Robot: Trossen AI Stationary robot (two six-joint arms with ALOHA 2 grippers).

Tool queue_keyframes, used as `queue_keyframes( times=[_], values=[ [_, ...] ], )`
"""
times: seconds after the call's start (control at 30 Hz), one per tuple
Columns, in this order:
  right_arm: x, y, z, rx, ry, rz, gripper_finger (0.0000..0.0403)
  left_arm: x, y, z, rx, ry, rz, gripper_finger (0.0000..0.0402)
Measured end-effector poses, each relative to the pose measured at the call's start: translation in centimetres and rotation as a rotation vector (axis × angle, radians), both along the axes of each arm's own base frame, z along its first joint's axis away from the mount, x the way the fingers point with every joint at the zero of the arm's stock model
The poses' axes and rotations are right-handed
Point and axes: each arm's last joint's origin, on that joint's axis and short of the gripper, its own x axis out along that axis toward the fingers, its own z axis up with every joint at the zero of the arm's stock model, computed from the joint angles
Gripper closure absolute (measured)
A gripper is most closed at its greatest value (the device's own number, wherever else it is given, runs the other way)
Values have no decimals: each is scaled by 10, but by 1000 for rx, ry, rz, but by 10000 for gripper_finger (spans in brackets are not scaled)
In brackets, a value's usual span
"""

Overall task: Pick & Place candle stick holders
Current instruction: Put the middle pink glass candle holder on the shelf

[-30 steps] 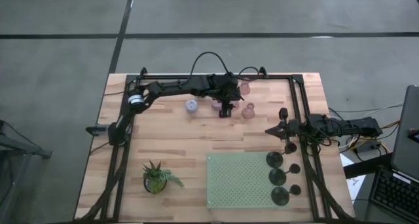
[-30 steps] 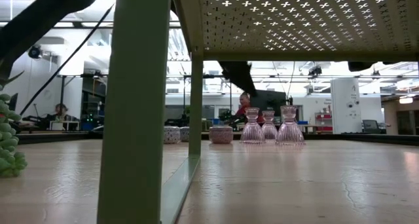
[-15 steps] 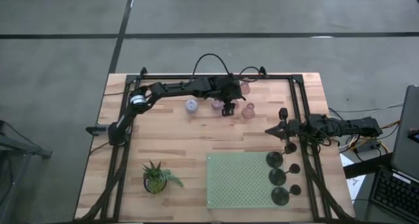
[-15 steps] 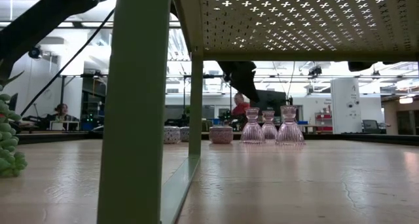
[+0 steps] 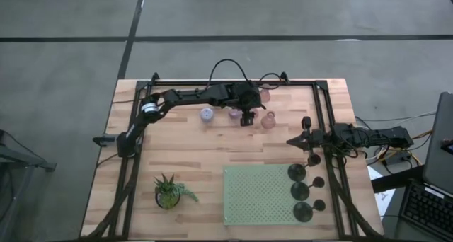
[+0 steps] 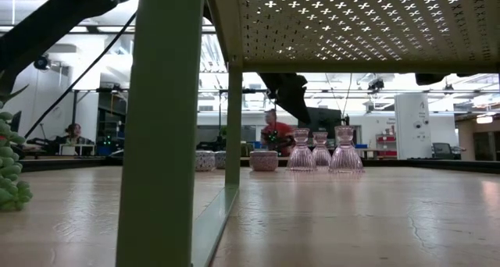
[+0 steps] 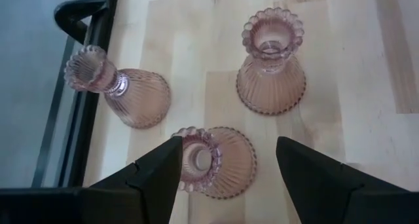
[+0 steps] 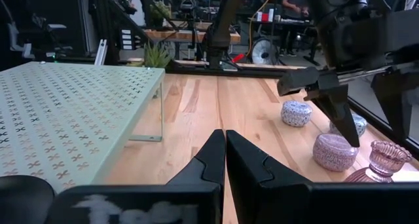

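Observation:
Three pink bell-shaped holders stand upright on their wide bases near the table's far edge. My left gripper is open above the nearest of them, one finger on either side of its top, and touches nothing. Lilac round holders sit on the table just left of it. Several black holders stand at the right end of the green rack. My right gripper waits shut and empty at the table's right side.
A pale green perforated rack on legs fills the near right of the table. A small potted plant stands at the near left. A black frame rail runs close behind the pink holders. People show in the room beyond.
My left gripper has gone down a little over the pink holders. The holders have stayed where they were.

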Motion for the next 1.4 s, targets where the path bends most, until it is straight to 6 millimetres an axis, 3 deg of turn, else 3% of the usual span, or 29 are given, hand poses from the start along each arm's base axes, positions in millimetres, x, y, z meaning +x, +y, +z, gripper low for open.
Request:
queue_keyframes(
  times=[0.6,1.07,1.4],
  values=[
    [0,0,0,0,0,0,394,-4,-2,-23,46,55,34,152],
    [0,0,0,0,0,0,394,-2,-1,-23,27,21,41,156],
    [0,0,0,0,0,0,394,-3,-1,-35,54,13,22,158]
  ],
)
